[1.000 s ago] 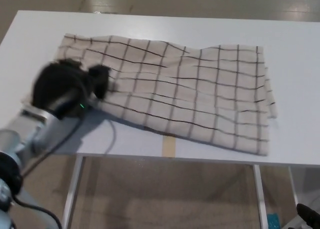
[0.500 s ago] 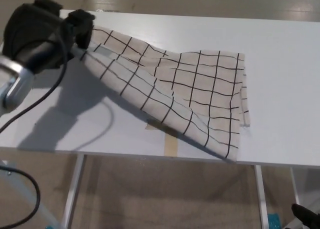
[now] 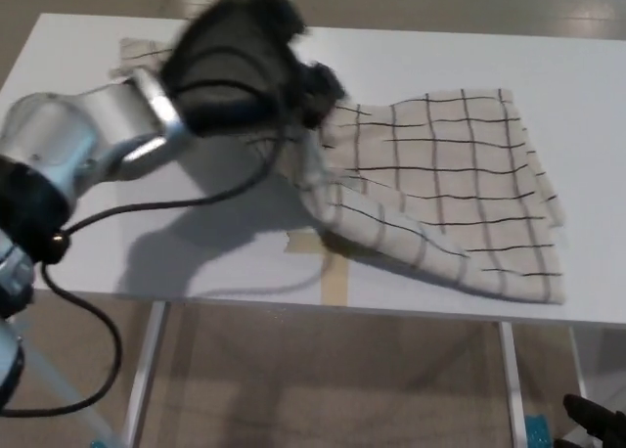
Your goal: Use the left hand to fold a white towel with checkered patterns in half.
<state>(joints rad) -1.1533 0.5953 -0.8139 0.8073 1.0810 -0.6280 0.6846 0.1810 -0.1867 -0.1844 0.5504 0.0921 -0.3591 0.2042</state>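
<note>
Fig. — fold in progress, head view. The robot's black two-fingered left hand [image 3: 245, 62], motion-blurred, sits above the table's mid-left w/ its fingers closed on the left edge of the white cloth towel with thin dark checks [image 3: 440, 184]; the pinch point is near the fingers at approx. the towel's mid-line. From the hand outward: the silver forearm [image 3: 93, 145] runs back to picture left, a black cable [image 3: 127, 213] looping below it. The gripped edge is lifted and drawn rightward, so the towel's left portion rises off the white rectangular table [image 3: 587, 96] as a slack ramp, while its right half lies flat, near the table's right and front edges. A small bit of checked cloth [image 3: 142, 49] shows behind the forearm at far left. A strip of tan tape [image 3: 333, 272] marks the table front. Right hand partly visible at the bottom-right corner.

To do the step well (judgement): carry the edge on over to the right-hand edge, low enough that the fold lands w/o bunching, align edge to edge, then release.

Vs. half a second back: the hand has travelled from the table's far-left corner toward centre, and the towel's lifted part is shorter, more doubled over.
</note>
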